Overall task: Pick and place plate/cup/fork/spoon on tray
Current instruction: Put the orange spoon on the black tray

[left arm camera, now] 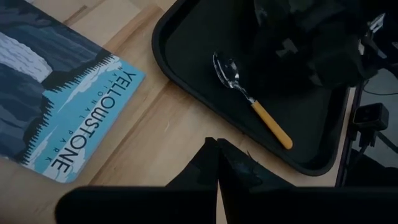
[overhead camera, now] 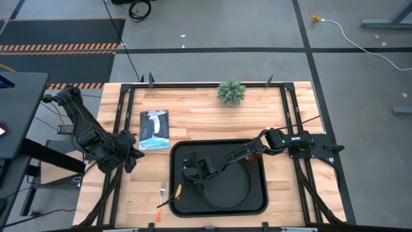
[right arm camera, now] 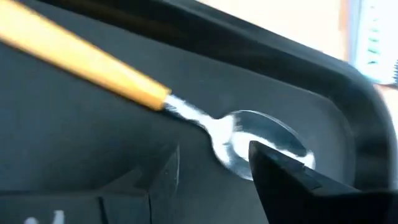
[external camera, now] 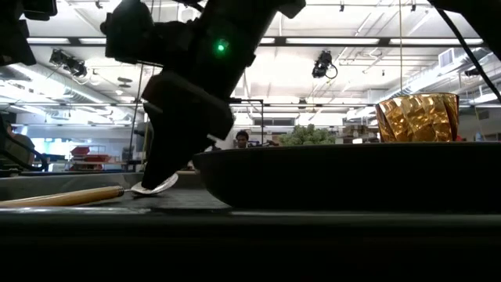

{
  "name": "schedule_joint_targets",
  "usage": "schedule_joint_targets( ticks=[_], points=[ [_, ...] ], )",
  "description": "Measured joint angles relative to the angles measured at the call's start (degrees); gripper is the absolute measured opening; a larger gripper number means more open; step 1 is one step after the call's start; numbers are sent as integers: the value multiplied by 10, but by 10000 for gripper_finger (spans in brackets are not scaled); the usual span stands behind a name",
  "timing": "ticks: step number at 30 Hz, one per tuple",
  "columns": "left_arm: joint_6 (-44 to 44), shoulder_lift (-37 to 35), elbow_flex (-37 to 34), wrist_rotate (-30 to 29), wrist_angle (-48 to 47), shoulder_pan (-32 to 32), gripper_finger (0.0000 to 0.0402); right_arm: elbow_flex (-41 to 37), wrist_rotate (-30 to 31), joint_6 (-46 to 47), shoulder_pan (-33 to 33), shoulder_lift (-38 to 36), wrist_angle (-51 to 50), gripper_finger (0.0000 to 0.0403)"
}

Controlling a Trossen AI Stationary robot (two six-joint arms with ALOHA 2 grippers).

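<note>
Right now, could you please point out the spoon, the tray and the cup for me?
spoon [left arm camera: 227,70], left wrist view, on its shiny bowl.
tray [left arm camera: 163,31], left wrist view, on the raised rim at a rounded corner.
cup [external camera: 417,117], low view, on its amber faceted wall.

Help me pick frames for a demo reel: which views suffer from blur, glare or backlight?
Right wrist view: spoon and tray smeared, soft. Low view: backlit by ceiling lights, right gripper a silhouette, cup glowing. Left wrist view: sharp on the poster, glints on the spoon bowl. High view: evenly lit.
</note>
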Motion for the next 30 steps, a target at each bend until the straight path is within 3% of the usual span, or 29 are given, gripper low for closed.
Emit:
schedule_joint_targets(
  ticks=[30],
  points=[
    [75,0,0,-3,50,0,9,-2,18,-126,-69,0,26,197]
  ],
)
